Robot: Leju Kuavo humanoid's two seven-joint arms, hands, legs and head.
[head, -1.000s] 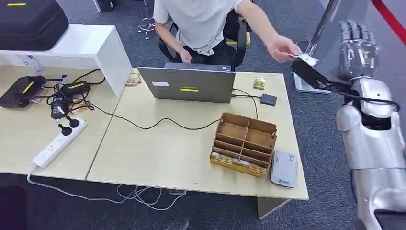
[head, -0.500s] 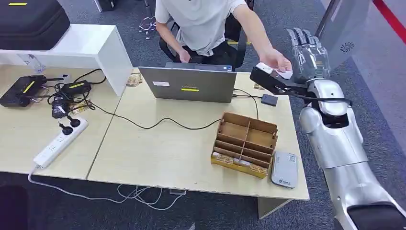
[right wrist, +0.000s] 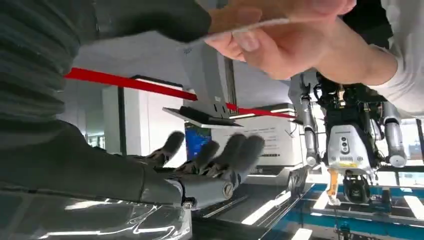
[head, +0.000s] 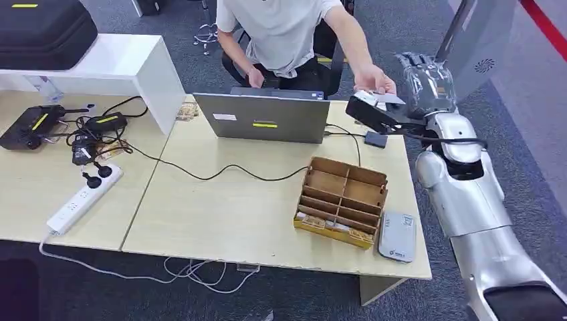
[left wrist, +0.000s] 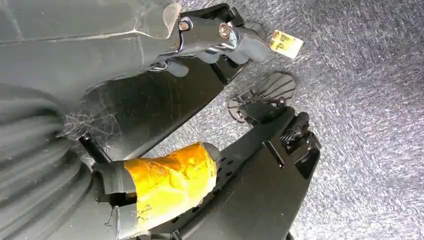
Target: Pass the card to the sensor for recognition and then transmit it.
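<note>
A person's hand (head: 372,78) holds the white card (head: 390,99) over the table's far right corner. My right hand (head: 428,79) is raised just right of it, fingers stretched out. In the right wrist view the card (right wrist: 244,27) shows edge-on in the person's fingers (right wrist: 280,47), reaching up to my dark thumb (right wrist: 150,17), while my other fingers (right wrist: 215,157) stay spread well apart from it. A grey flat reader (head: 396,235) lies near the table's front right corner. My left hand (left wrist: 170,180) hangs over the carpet, fingers apart, holding nothing.
A cardboard divider box (head: 342,199) stands beside the reader. An open laptop (head: 266,118), a small black box (head: 375,139) and a cable lie at the back. A power strip (head: 80,200) and chargers sit at the left. A seated person (head: 281,33) faces the table.
My right arm has swung left from beside the table to its far right corner. The person's hand with the card moved along and now holds it at my thumb.
</note>
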